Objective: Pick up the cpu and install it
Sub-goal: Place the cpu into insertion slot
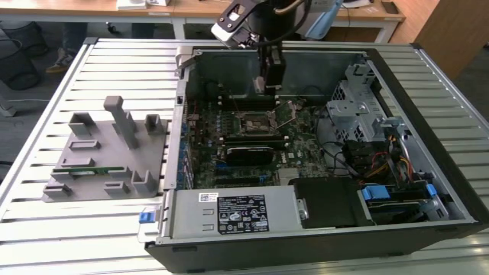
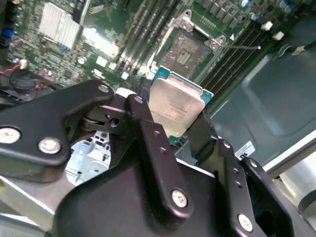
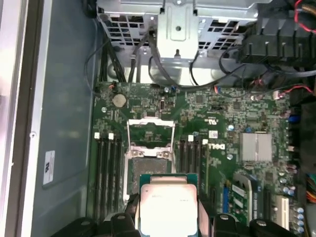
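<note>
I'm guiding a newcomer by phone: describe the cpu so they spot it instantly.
Find the open computer case, then the green board inside. Near its dark metal-framed socket, the tool holds the cpu: the one flat square with a silvery top and teal edge.

A black label [image 1: 244, 213] crowded with white print and symbols covers the top of the grey power supply [image 1: 191, 220] inside the open computer case [image 1: 306, 252], seen in the exterior view, with a small white sticker [image 1: 208, 197] just beside it. None of this lettering can be made out. In both wrist views, a wall sticker [image 3: 48, 167] [image 2: 245, 148] with dark marks sits on the grey case wall. Its marks are equally unreadable. Small white lettering [image 3: 217, 146] is printed on the green motherboard [image 3: 148, 101] in the first wrist view, and faint engraved lines cross the metal top of the cpu [image 3: 168, 205] [image 2: 177, 106]. No wording but the DELL logo on the motherboard is legible.
</note>
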Robot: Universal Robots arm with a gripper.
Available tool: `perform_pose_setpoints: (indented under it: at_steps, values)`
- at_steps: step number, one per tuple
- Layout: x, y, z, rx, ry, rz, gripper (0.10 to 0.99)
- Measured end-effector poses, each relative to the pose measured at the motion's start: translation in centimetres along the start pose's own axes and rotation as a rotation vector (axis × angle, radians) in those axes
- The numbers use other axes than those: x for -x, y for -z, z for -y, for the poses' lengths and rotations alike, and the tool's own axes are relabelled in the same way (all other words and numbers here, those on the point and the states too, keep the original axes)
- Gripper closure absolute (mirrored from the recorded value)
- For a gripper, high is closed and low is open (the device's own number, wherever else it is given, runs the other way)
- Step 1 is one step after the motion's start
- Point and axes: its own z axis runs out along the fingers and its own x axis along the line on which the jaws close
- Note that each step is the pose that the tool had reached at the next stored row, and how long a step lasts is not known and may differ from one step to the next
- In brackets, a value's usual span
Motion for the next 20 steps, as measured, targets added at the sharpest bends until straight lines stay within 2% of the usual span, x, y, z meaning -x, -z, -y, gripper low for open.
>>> perform_pose_setpoints:
  at_steps: [4,7,16,20]
  values:
    - [-0.52,-0.73,-0.05,0.000,0.008,-0.0007,0.541]
    - [-0.55,-1.27,-0.03,0.000,0.027,-0.0020,0.541]
    - [-0.56,-2.90,0.08,0.000,0.019,-0.0014,0.541]
    - [-0.60,-3.57,0.14,-0.003,0.010,-0.0008,0.541]
